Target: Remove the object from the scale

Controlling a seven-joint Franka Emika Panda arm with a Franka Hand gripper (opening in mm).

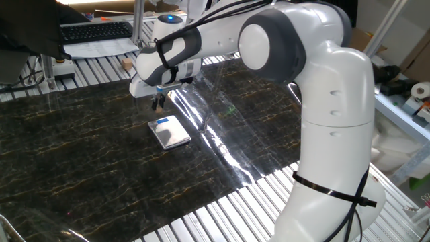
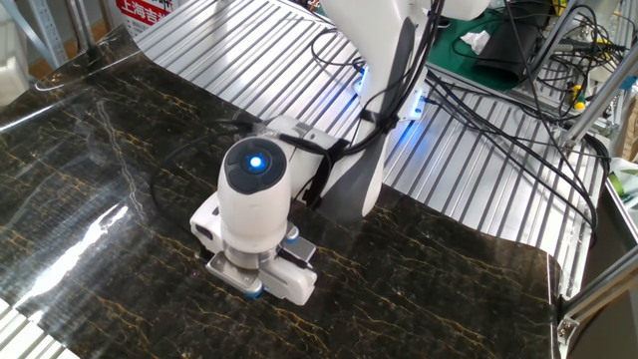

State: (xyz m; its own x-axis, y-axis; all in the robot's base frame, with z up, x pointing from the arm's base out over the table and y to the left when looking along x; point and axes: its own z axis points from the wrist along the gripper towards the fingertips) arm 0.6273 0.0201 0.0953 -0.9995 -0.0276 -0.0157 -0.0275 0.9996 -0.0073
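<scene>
The tabletop (image 1: pixel 80 154) is black marble-patterned, veined with thin gold-brown lines, and a white glare streak crosses it. Beyond its edges lies ribbed silver metal (image 2: pixel 249 50). The scale (image 1: pixel 169 132) is silver-white with a blue strip at its far end. The arm (image 1: pixel 322 101) is glossy white with dark grey joints; a blue light (image 2: pixel 258 158) glows on its round cap. The claw (image 1: pixel 159 102) is black. Black cables (image 2: pixel 478 100) trail over the ribbed metal, and a green mat (image 2: pixel 498 50) lies past the far edge.

A red and white sign (image 2: pixel 147 10) stands far behind the claw (image 2: pixel 261 287), but its words are partly cut off.
</scene>
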